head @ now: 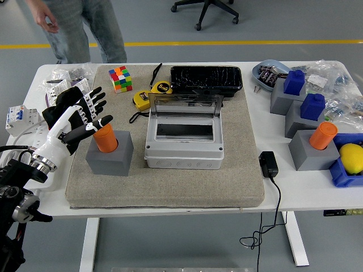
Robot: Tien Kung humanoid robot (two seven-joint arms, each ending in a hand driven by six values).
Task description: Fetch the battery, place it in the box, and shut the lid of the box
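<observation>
Beige mat (170, 181) on counter | left robot hand (76, 116) spread, empty, beside orange battery (104, 137) — wrap it squarely, lift straight from holder (110, 154)

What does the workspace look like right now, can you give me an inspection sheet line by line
Surface: white table carrying a beige felt mat.
Job's things: orange cylindrical battery upright in a grey block holder; grey plastic box at mat centre, its clear lid raised.
Clutter: colourful puzzle cube, yellow tape measure, black tray; to the right, more grey holders with blue blocks and a second orange cylinder, yellow fruit in a blue bin.
Grippers: left hand open, fingers spread beside the battery; right hand nothing seen.
Cables: black adapter, cord hanging over the near edge.
Surroundings: person standing at the far left; office chair base.
</observation>
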